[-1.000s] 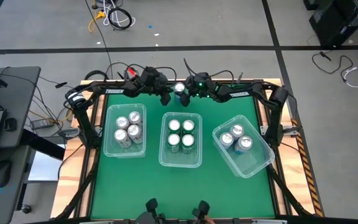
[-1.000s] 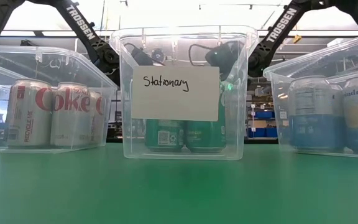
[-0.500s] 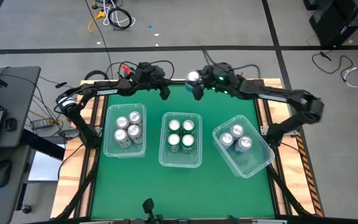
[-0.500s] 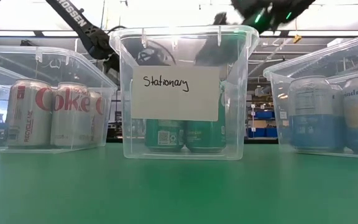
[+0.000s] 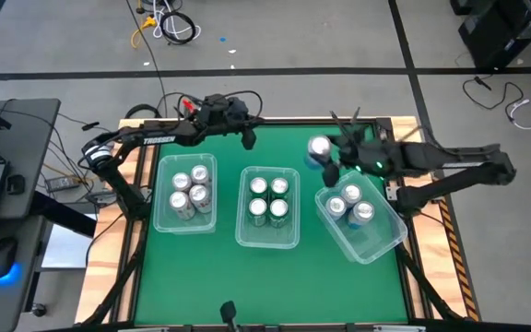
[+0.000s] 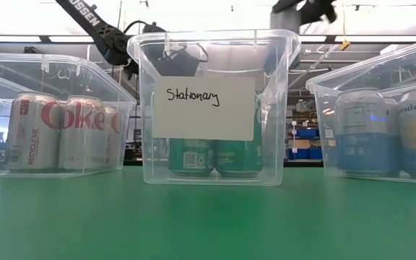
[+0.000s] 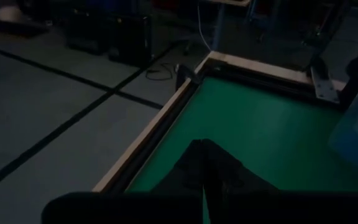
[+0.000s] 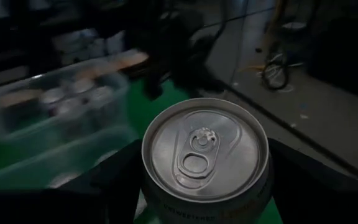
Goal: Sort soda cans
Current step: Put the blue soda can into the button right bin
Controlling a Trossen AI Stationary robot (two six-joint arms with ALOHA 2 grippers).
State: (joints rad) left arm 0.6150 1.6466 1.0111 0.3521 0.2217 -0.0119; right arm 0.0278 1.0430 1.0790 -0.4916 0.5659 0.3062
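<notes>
A: Tally so far?

B: Four Coke cans (image 5: 189, 189) in the left bin (image 5: 161, 221). Four green cans (image 5: 268, 197) in the middle bin (image 5: 243, 240), the one labelled "Stationary". Three blue cans (image 5: 350, 204) in the right bin (image 5: 383, 242), tilted askew.

A: And the twelfth?

B: Up in the air, clamped upright in the right gripper (image 5: 325, 159), just off the right bin's far corner. Silver top (image 8: 202, 147) filling the right wrist view, dark fingers (image 8: 114, 174) wide on either side of the can (image 5: 318, 147).

A: Side colour?

B: Hard to tell from above; probably blue, judging by the bin nearest.

A: Left side?

B: Left gripper (image 5: 247, 138) parked at the table's far edge, fingers pressed together, nothing held.

A: Left to do?

B: Seemingly just one drop: carry over the right bin, lower, let go. Nothing loose on the green mat (image 5: 219, 267).
</notes>
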